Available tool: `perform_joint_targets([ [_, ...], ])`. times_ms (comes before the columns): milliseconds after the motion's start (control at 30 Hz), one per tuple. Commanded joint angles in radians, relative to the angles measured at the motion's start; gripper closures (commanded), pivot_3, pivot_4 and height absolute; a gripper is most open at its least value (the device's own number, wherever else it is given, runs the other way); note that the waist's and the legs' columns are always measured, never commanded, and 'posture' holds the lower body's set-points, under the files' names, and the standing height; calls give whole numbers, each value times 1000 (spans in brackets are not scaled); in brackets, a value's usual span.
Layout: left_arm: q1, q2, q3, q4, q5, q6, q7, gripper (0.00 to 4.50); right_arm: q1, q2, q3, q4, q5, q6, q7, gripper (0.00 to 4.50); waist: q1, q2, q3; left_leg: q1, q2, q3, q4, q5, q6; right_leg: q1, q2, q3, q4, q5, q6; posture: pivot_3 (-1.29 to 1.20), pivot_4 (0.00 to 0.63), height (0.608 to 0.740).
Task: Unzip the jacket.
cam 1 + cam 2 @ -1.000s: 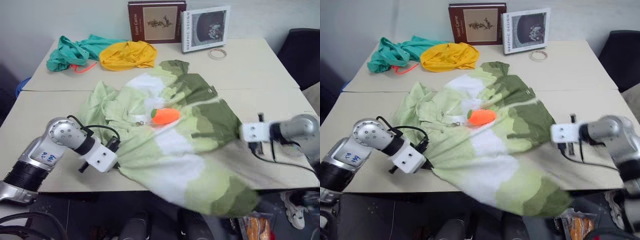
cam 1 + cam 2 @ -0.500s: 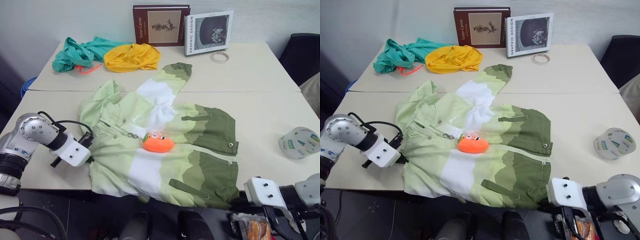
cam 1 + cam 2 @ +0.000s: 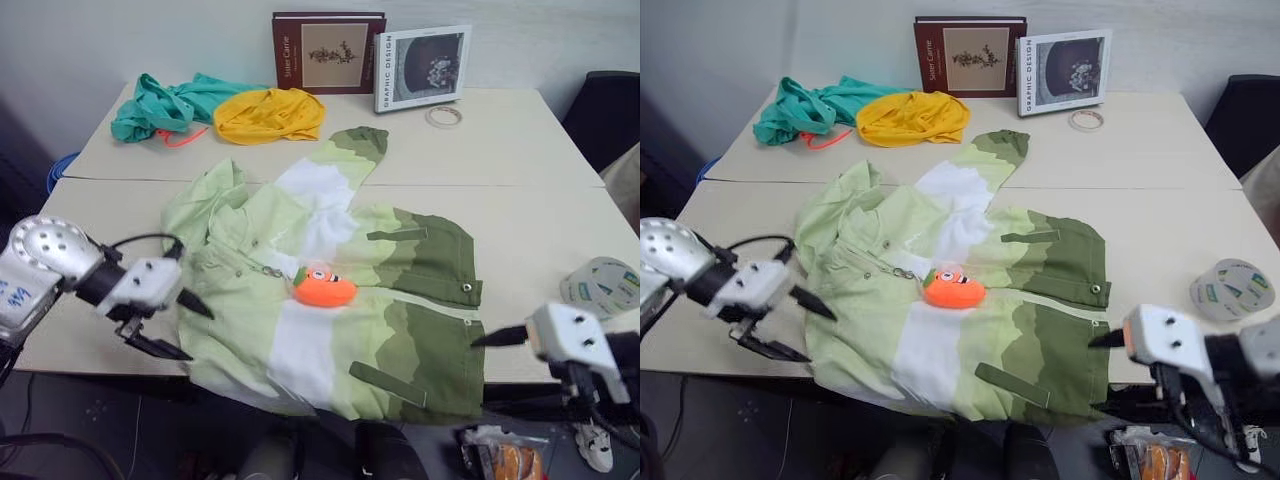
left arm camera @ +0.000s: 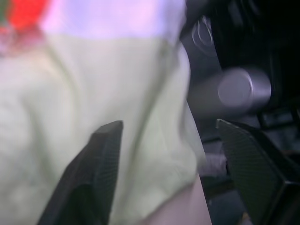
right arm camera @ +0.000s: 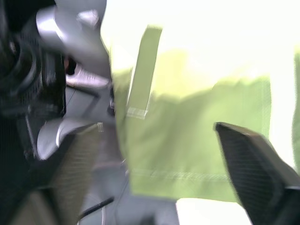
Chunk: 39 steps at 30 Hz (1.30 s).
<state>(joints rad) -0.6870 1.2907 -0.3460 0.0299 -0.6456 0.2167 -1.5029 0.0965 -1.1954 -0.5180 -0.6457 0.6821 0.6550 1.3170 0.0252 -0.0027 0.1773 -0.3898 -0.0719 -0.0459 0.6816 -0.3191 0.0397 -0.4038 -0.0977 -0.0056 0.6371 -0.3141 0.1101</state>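
Pale green, white and olive, the jacket (image 3: 330, 290) lies flat mid-table, one side over the six o'clock edge, an orange toy (image 3: 323, 287) on its front. Left gripper (image 3: 172, 325) at nine o'clock and right gripper (image 3: 1102, 340) at four both stand spread, holding nothing. Best pin the cloth beside the zip, then pinch the small puller squarely.

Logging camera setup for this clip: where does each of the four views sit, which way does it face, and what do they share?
Left eye and right eye views: head stereo pair, looking forward and down at the table and the jacket; left gripper and right gripper show.
Left wrist view: along open fingers onto pale jacket fabric.
Right wrist view: along open fingers onto the olive hem.
Shared: the jacket appears in all four.
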Motion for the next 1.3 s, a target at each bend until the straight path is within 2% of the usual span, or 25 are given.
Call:
perform_joint_targets([
  [33,-211,-138,58,102,-34,145,-99,6,-269,43,120,62,136,73,-149,0,0,0,0,0,0,0,0,0,0,1,0,-1,-1,0,0,0,150,740],
  [133,-332,-279,25,256,104,71,-91,6,-455,118,328,101,67,100,-230,0,-4,-1,-1,2,-1,0,0,1,-2,1,1,-2,1,0,-1,0,150,740],
  [233,-372,-349,-55,357,214,-23,-108,586,-583,234,537,153,-54,87,-300,0,-19,-2,-1,-4,-1,1,0,2,-2,-8,1,-1,9,0,-1,0,150,740],
  [333,-378,-377,-125,462,324,-192,-112,1527,-665,339,667,211,-139,75,-345,0,-33,-4,-1,-15,-2,2,1,2,-2,-19,1,-1,11,0,-1,0,150,740],
  [500,-400,-427,-141,675,437,-383,-112,1527,-743,490,802,316,-269,40,-412,0,-39,-4,0,-17,-4,1,2,3,-3,-26,0,-10,15,0,-1,0,150,740],
  [733,-393,-434,-148,790,529,-528,-110,1527,-782,656,879,440,-373,1,-468,0,-35,-4,0,-17,-5,0,3,3,-3,-25,-1,-10,17,0,-1,0,150,740],
  [867,-393,-467,-145,867,616,-614,-71,1573,-787,700,886,488,-399,-26,-458,909,-28,-5,-1,-17,-6,0,4,3,-3,-25,-1,-11,18,0,-1,0,150,740],
  [1233,-374,-563,-101,1046,772,-713,74,1573,-739,686,854,445,-372,2,-417,4463,-24,-5,-2,-15,-7,0,5,4,-3,-24,-1,-13,22,0,-1,0,150,740],
  [1300,-367,-567,-90,1059,787,-720,77,1573,-714,664,832,424,-362,15,-412,4463,-21,-4,-2,-15,-9,-1,5,5,-3,-24,-1,-13,22,0,-1,0,150,740],
])
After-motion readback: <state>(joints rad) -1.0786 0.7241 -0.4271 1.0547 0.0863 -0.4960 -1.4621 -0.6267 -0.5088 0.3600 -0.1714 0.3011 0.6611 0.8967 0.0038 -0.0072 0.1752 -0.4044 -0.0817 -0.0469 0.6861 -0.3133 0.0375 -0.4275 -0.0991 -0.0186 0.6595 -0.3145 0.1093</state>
